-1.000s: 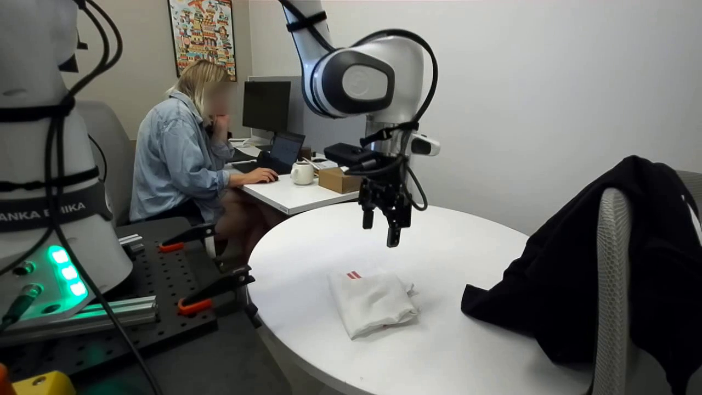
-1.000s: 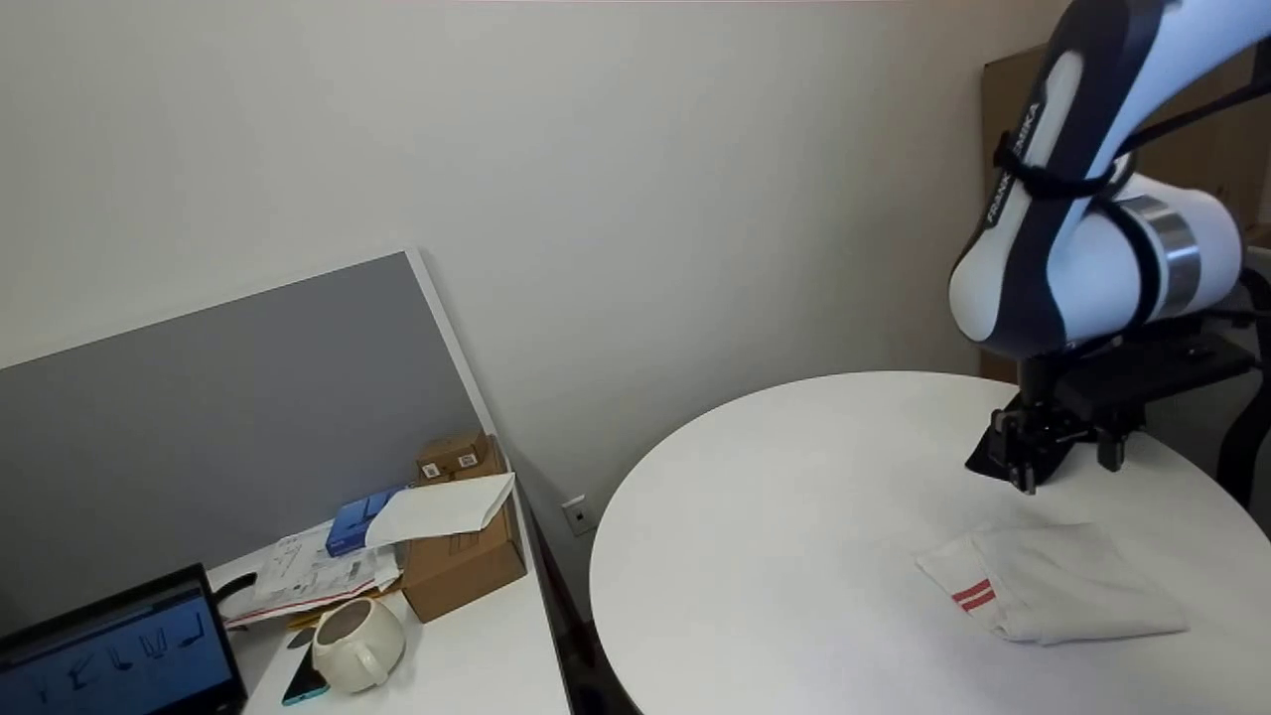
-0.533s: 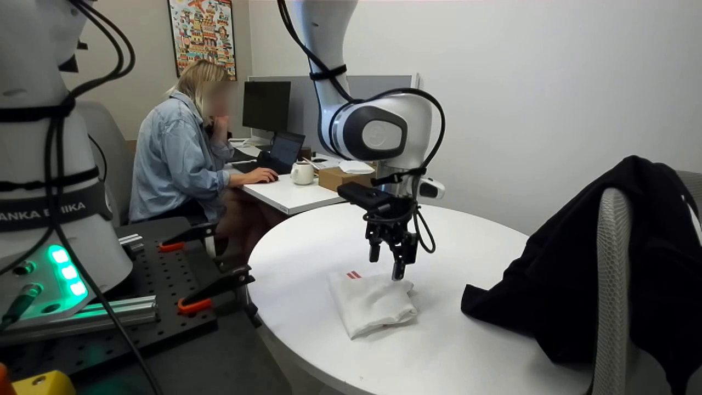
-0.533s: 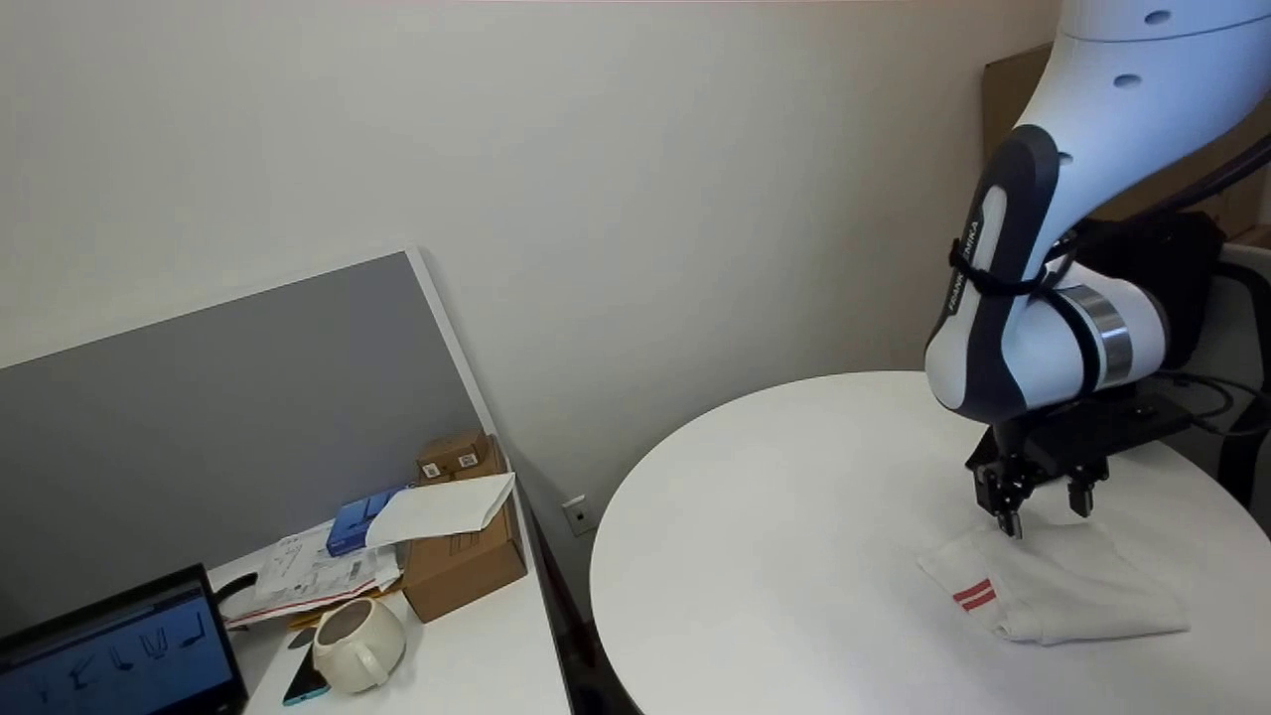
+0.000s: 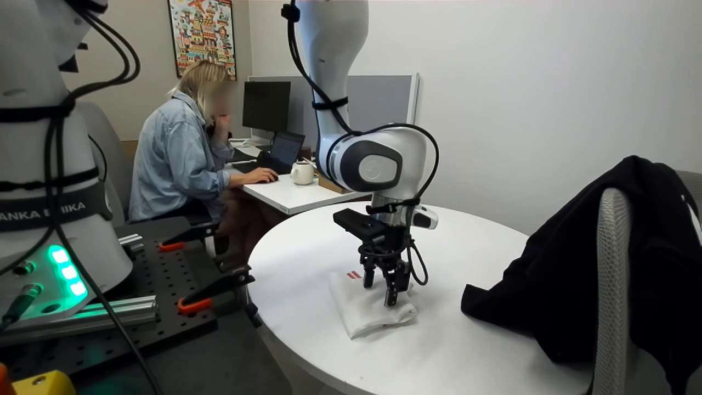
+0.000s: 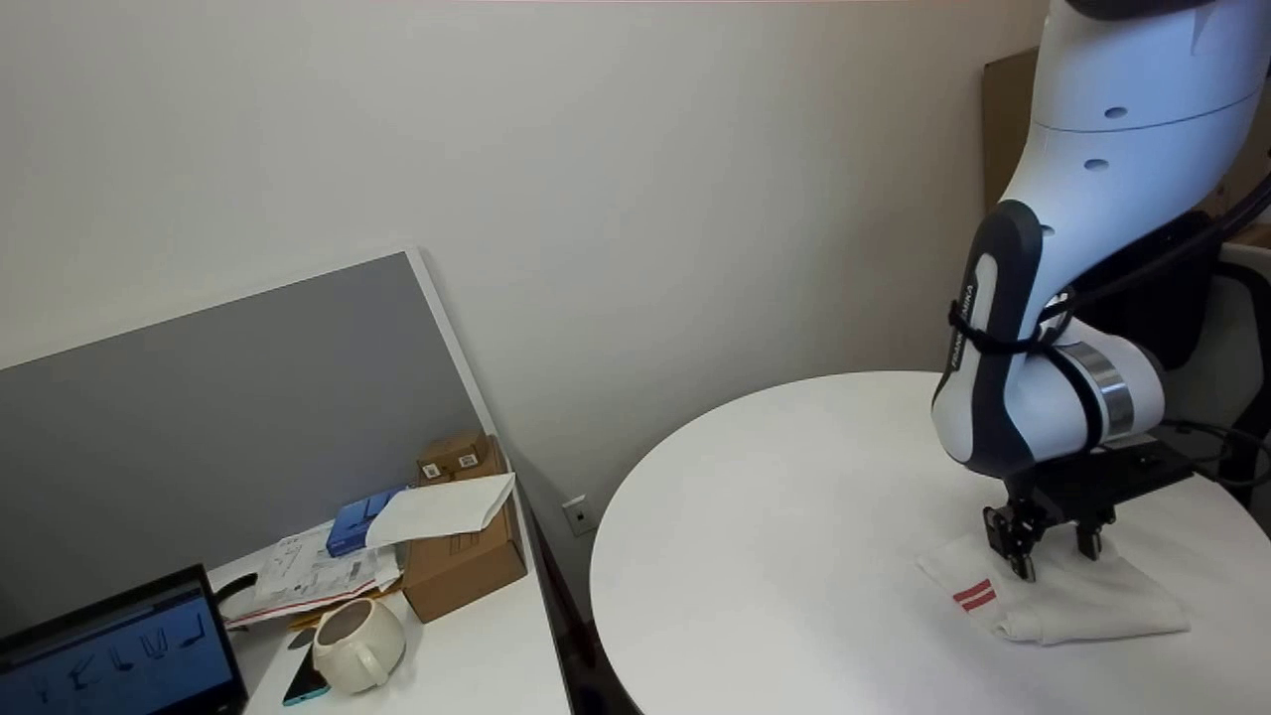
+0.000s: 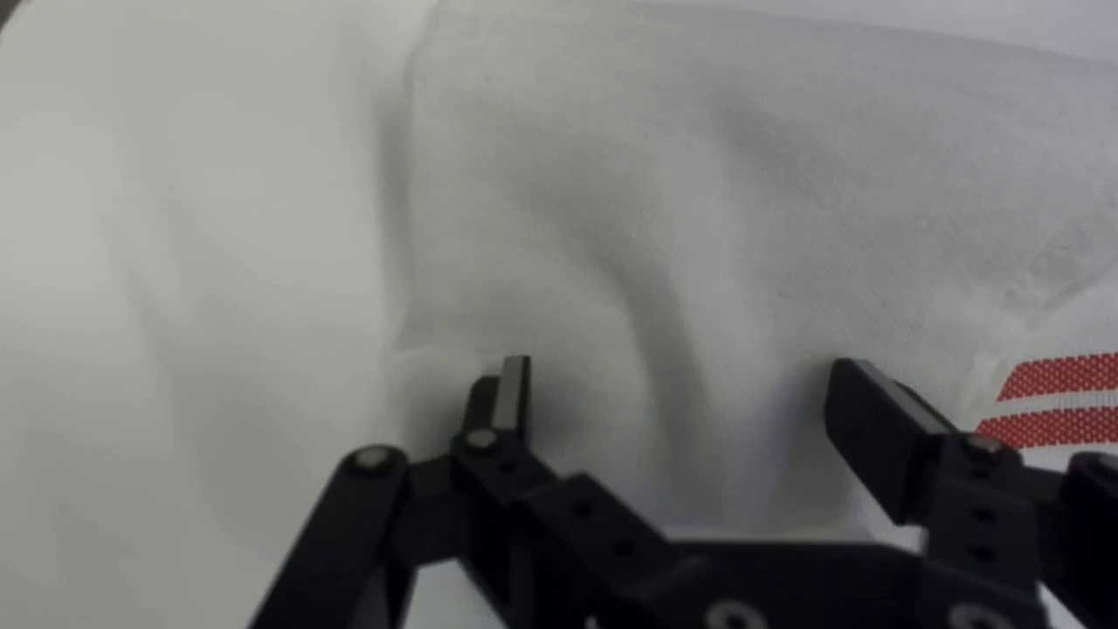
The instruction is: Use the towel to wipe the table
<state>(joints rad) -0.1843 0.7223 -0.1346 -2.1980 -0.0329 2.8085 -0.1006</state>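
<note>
A white folded towel [image 5: 357, 317] with two red stripes lies flat on the round white table [image 5: 471, 345]. It shows in both exterior views [image 6: 1087, 608] and fills much of the wrist view [image 7: 786, 218], its stripes at the right edge. My gripper [image 5: 379, 293] points down over the towel. In an exterior view its fingertips [image 6: 1058, 561] appear at or just above the cloth; I cannot tell whether they touch. In the wrist view the fingers [image 7: 681, 367] are spread wide, with a raised fold of towel between them and nothing clamped.
A chair with a black garment [image 5: 554, 274] stands at the table's edge, the garment reaching over the tabletop. A desk with a mug [image 5: 303, 173], boxes [image 6: 467, 561] and a laptop [image 6: 119, 645] stands beside it. A person [image 5: 178, 148] sits there. Black clamps [image 5: 219, 288] are near the table.
The arm has come down towards the towel, from well above the table to right at the cloth. The gripper has started to close but is still mostly open. The towel has not visibly moved.
</note>
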